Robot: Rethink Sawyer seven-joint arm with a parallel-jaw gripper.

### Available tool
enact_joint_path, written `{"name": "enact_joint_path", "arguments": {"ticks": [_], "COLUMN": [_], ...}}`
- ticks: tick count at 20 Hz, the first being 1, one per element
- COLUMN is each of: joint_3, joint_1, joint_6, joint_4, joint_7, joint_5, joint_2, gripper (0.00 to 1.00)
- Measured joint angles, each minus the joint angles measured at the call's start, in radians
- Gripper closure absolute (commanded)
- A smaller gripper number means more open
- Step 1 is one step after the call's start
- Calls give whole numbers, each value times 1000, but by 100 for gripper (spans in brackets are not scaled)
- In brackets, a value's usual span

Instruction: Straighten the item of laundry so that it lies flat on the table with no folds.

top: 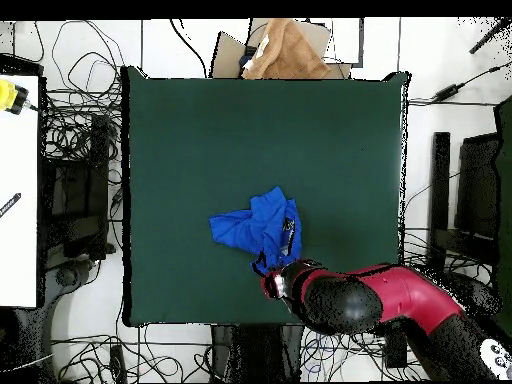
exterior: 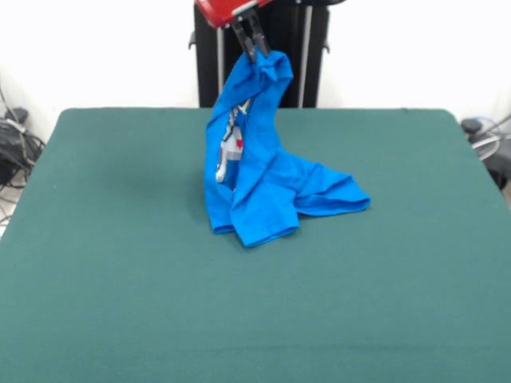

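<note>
The gripper (exterior: 257, 49) is clenched on a bunched corner of the blue T-shirt (exterior: 259, 171), holding that part well above the table (exterior: 120, 279). In the front view the two dark fingers (exterior: 242, 36) come down from the red end of the arm (exterior: 225, 9) and pinch the cloth at its topmost point, so the shirt hangs as a narrow, twisted column. Its long axis runs nearly upright from the gripper down to the felt, leaning slightly, and then turns to lie along the table toward the picture's right, where a folded lobe spreads flat. The lower end rests crumpled on the green surface, with several overlapping folds. A strip of white and red print (exterior: 231, 140) shows on the hanging part, facing the picture's left; the rest shows plain blue.

From overhead the shirt sits a little off the table's centre, toward the robot's edge, and its flat part stretches toward the picture's left. The arm reaches in over that edge, above the raised end.

A tan cloth or paper heap (top: 285, 52) lies beyond the table's far edge in the overhead view; what holds it cannot be told.
</note>
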Motion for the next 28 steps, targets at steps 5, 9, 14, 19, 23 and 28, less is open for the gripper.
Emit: {"name": "enact_joint_path", "arguments": {"ticks": [5, 9, 14, 19, 23, 28], "joint_3": [1, -9, -44, -113, -176, -216], "joint_1": [64, 165, 286, 403, 472, 480], "joint_6": [89, 111, 83, 11, -48, -104], "joint_4": [-41, -109, -185, -263, -319, -344], "joint_7": [0, 0, 0, 0, 0, 0], "joint_5": [72, 73, 38, -48, -118, -145], "joint_2": [-75, -103, -90, -44, 4, 49], "gripper": [100, 100, 100, 100, 100, 0]}}
